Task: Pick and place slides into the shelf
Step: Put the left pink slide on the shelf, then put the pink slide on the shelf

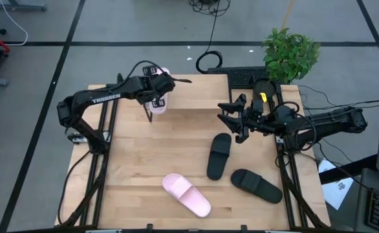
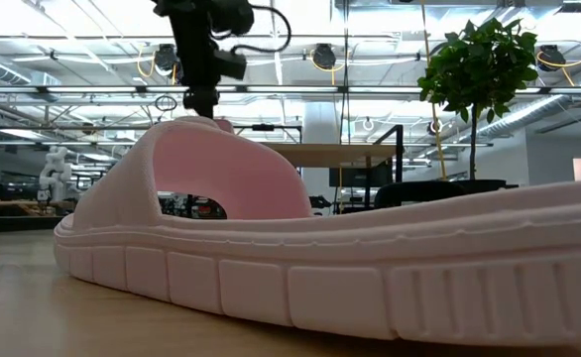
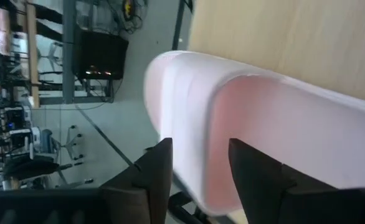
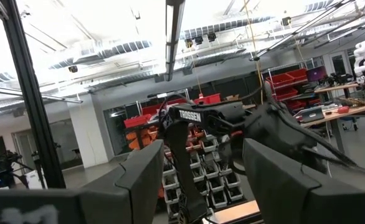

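Note:
One pale pink slide [image 1: 158,102] lies on the left part of the shelf [image 1: 199,92], along the table's far edge. My left gripper [image 1: 162,84] hovers over it, open. In the left wrist view its fingers [image 3: 159,168] stand on either side of the slide's rounded end [image 3: 195,106], apart from it. The other pink slide [image 1: 187,195] lies sole down near the table's front edge and fills the low view [image 2: 320,248]. Two black slides [image 1: 219,155] [image 1: 257,185] lie on the table right of centre. My right gripper [image 1: 240,123] hangs open above them, holding nothing.
A potted plant [image 1: 292,52] and a dark keyboard [image 1: 244,76] stand at the far right, behind the shelf. The right part of the shelf board is bare. Bare tabletop [image 1: 144,149] lies between the shelf and the pink slide near the front edge.

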Motion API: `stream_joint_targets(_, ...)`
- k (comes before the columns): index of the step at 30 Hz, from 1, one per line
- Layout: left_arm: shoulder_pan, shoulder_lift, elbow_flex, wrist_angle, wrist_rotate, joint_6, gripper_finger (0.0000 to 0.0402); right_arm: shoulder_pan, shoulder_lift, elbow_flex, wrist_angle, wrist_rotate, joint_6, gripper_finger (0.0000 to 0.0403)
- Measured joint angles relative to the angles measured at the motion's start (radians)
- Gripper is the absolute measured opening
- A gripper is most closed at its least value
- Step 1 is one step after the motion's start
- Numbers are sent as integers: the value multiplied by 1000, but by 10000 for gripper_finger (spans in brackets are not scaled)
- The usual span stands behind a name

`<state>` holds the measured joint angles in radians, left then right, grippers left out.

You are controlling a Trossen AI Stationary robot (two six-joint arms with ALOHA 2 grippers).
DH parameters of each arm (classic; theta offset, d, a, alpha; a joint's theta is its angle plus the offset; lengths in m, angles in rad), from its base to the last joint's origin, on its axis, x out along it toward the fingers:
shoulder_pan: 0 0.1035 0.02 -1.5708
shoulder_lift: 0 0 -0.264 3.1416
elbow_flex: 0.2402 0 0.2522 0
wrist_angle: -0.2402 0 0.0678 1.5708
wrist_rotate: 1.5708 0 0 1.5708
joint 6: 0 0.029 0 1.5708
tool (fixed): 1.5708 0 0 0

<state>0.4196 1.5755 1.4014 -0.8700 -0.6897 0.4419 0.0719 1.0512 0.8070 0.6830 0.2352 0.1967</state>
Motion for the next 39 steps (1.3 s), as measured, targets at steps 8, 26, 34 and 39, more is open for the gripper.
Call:
stream_joint_targets(8,-149,-120,124,-109,-24,-63,161,0,0,0,1,0,0,210)
stream_joint_targets(26,-854,-185,227,-202,292,-1021,161,14,-146,1,-96,-288,72,210)
stream_joint_targets(34,-1037,-23,227,-178,248,-1291,161,130,-118,1,-238,-371,120,210)
stream_joint_targets(39,-1070,51,227,-177,249,-1466,161,229,-42,1,-248,-371,117,210)
